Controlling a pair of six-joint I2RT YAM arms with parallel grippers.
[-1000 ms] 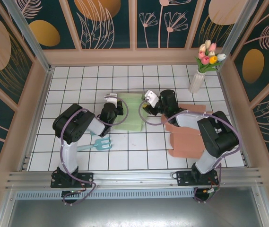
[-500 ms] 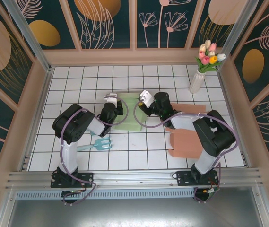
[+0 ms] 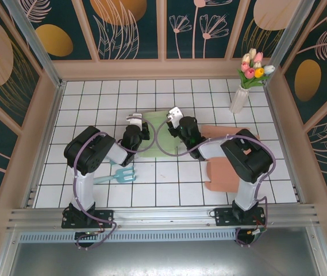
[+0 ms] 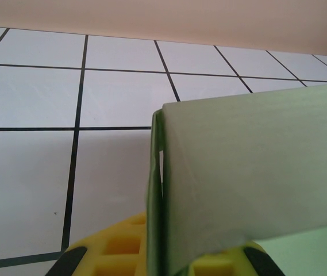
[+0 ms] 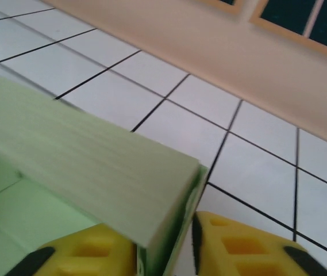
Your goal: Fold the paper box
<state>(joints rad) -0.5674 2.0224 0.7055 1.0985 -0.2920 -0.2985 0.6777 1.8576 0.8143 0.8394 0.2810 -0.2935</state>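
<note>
Top view: the right pincer (image 3: 173,115) has shifted left over the paper box (image 3: 156,144), which lies mid-surface (image 3: 94,98), and now points to the back, slightly left.

Left wrist view: the pads (image 4: 117,256) pinch a raised wall.

Right wrist view: the pads (image 5: 238,244) have narrowed around the opposite wall. Contact cannot be told.

Both walls appear nearly secured for folding.

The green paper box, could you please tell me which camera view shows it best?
The top external view: it takes in most of the green paper box and its place on the table. The left wrist view gives a close-up of one raised wall; the right wrist view, another wall and its corner.
</note>
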